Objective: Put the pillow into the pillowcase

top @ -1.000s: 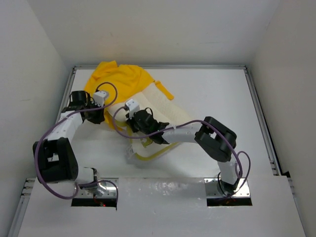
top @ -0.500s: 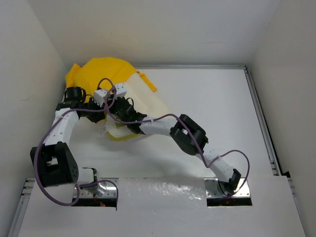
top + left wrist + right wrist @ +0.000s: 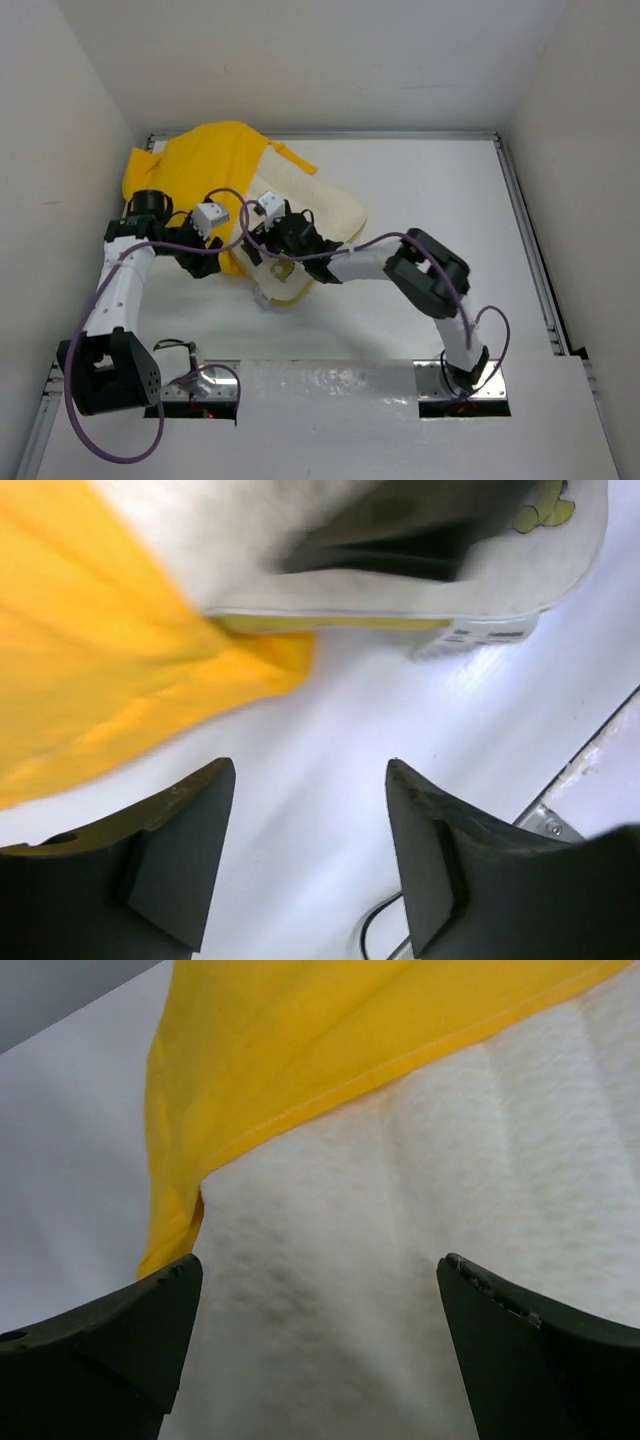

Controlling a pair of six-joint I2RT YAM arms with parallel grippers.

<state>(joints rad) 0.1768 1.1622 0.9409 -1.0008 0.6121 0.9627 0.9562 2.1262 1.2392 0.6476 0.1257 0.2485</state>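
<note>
- The pillow (image 3: pixel 322 205) lies at the far left of the table (image 3: pixel 440 180), slanting from the near side towards the far-left corner. Its far-left end is under the case (image 3: pixel 195 160) and the rest is bare.
- The case is bunched over that end only. I judge the pillow is partly in, with a good deal of fabric not yet drawn down (whether that end is truly inside the opening or only covered, I cannot tell).
- The left gripper (image 3: pixel 310 770) hangs over bare table just beside the case's near edge. Its fingers stand apart with nothing between them, which looks like the stance for taking a fresh bite of the hem.
- The right gripper (image 3: pixel 320 1265) is spread wide and empty, right over the bare pillow, with the yellow hem just beyond its fingertips. That puts it well to press the pillow deeper or to catch the hem.
- Neither gripper holds anything, so the pillow rests under its own weight alone.
- Count: one pillow, one case, two arms, two grippers with two fingers each, and one small white label (image 3: pixel 470 635) at the pillow's edge.
</note>
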